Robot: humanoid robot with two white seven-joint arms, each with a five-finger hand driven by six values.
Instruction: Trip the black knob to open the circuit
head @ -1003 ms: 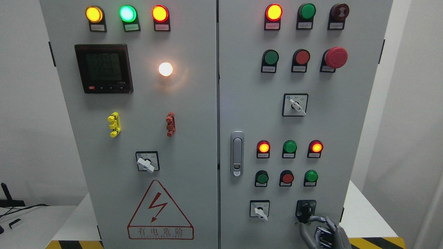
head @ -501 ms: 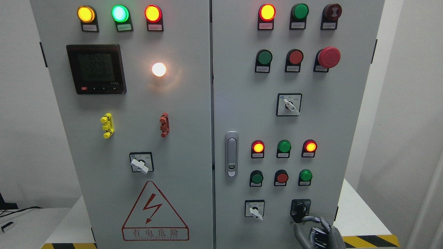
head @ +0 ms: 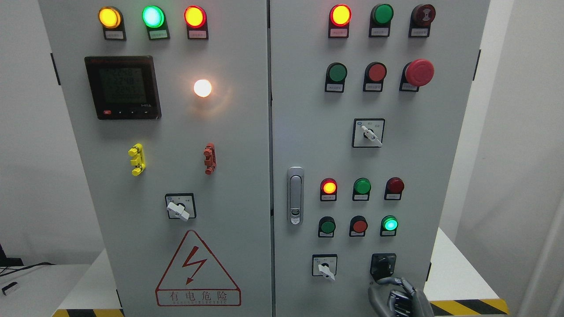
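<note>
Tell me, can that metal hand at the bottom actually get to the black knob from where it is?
Probably yes. The right hand sits just beneath the black knob, its fingertips at the knob's lower edge, with nothing between them on the cabinet door.

White walls [head: 26, 167]; white table [head: 39, 286].

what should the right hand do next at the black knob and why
Probably ease the right hand down and away from the black knob. The red lamp above is dark and the green lamp glows, suggesting the trip took.
</note>
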